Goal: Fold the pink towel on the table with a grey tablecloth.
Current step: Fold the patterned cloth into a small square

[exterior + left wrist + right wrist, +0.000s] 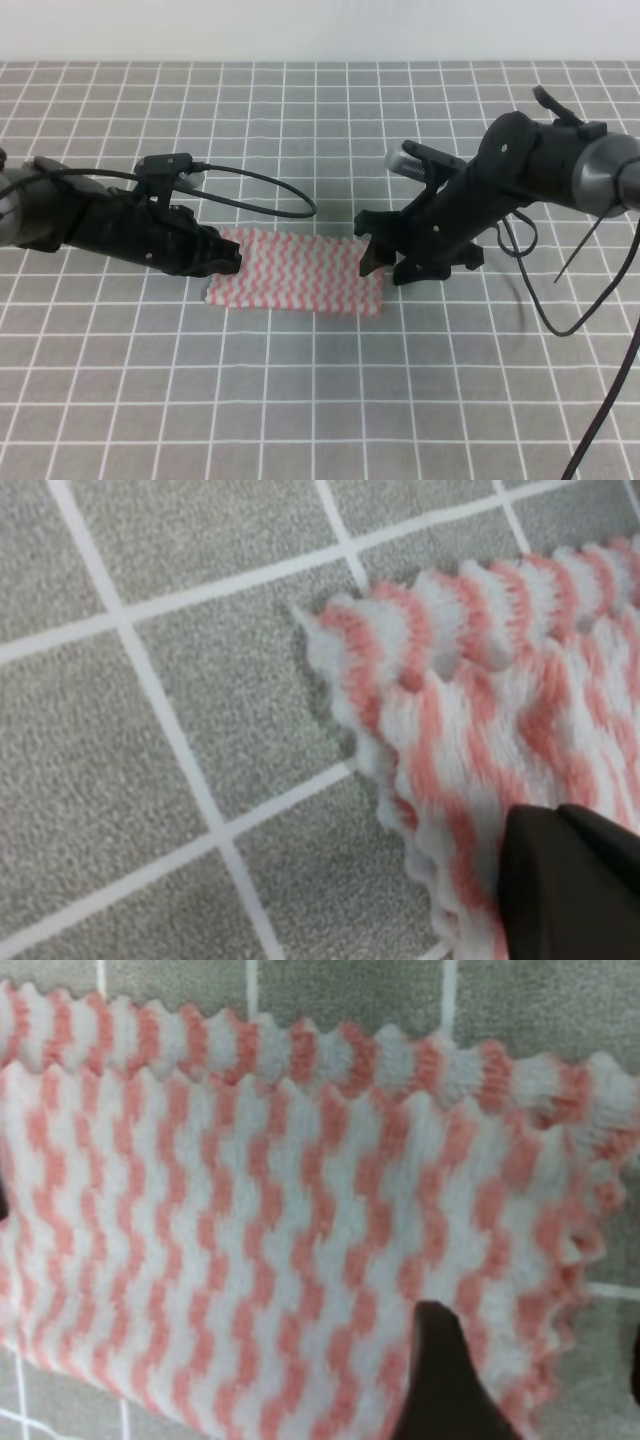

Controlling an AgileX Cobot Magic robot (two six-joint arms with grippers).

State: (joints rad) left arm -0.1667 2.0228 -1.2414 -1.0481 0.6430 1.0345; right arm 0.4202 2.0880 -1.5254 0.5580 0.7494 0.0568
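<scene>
The pink towel [300, 275] lies on the table with a grey tablecloth [300, 400] as a flat rectangle, with two layers showing along its edges. My left gripper [232, 260] sits low at the towel's left edge. In the left wrist view both dark fingers rest over the towel [480, 680] near its corner, close together. My right gripper [372, 258] hovers at the towel's right edge, open. In the right wrist view its fingers [440, 1380] straddle the towel's ruffled edge [560, 1250].
The grid cloth stretches on all sides of the towel. A black cable [270, 195] loops behind the left arm. Thin cables [560, 290] hang from the right arm over the table's right side.
</scene>
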